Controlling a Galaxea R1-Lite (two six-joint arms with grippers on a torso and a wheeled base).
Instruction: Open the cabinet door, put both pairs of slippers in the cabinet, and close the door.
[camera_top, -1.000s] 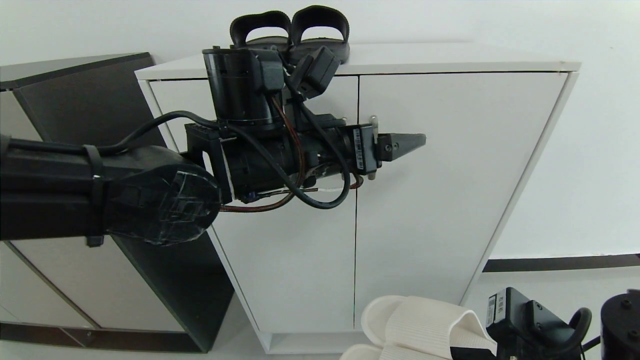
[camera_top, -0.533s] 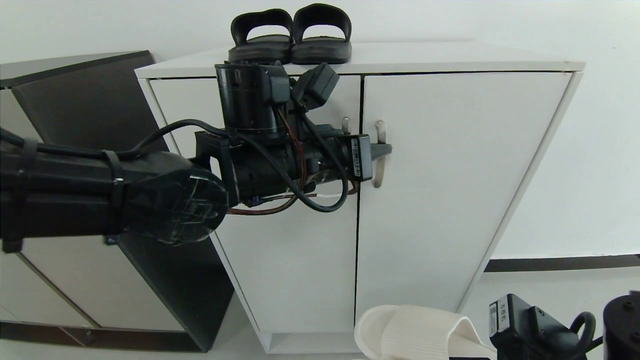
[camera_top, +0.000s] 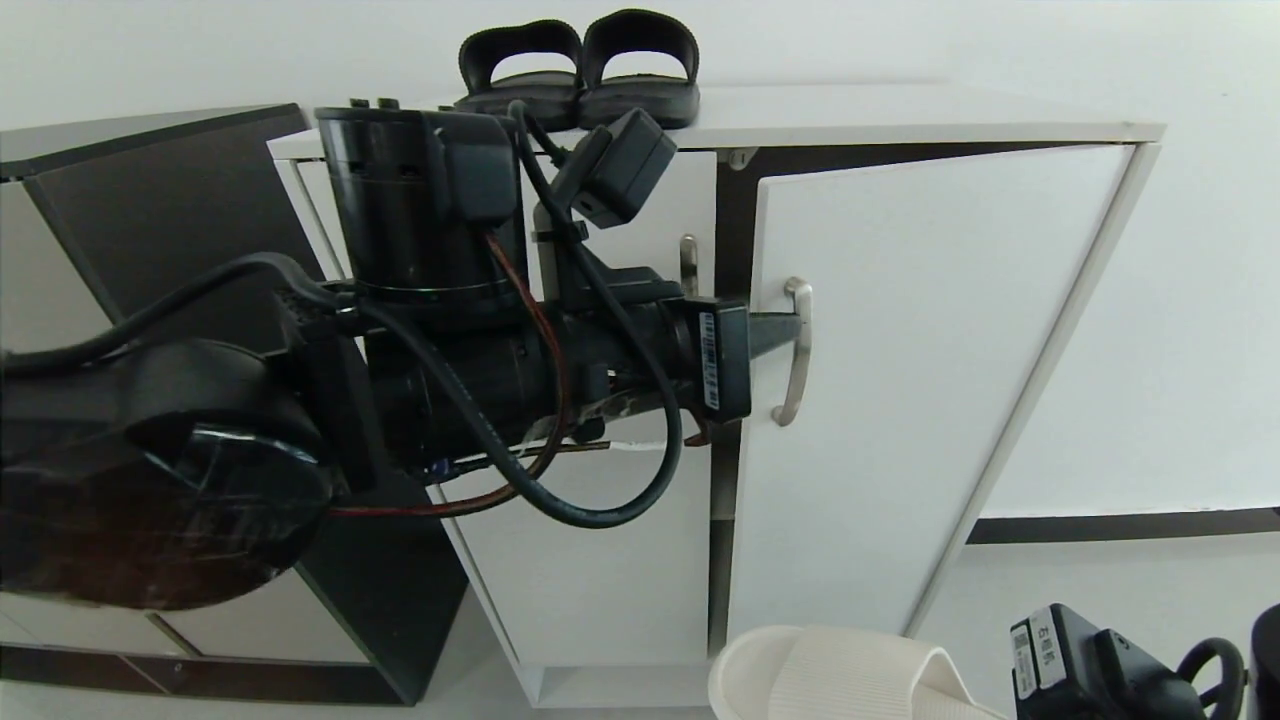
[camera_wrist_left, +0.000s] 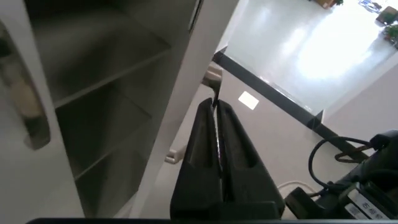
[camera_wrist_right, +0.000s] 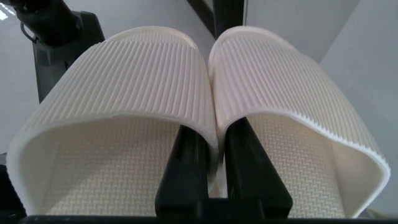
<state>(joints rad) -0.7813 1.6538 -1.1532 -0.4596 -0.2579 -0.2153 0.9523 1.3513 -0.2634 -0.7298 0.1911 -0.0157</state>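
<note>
Pulls the right cabinet door (camera_top: 920, 380) ajar from flush, with left gripper (camera_top: 775, 332) fingers closed on the door handle (camera_top: 797, 350). Exposes a dark gap along the door's left edge: opening begun, not finished. Holds white slippers (camera_wrist_right: 155, 81) pinched in right gripper (camera_wrist_right: 214, 143), near right. Leaves black slippers (camera_top: 580, 65) far, on the cabinet top (camera_top: 900, 105). Requires wider swing rightward, over bare floor (camera_top: 1100, 575).
</note>
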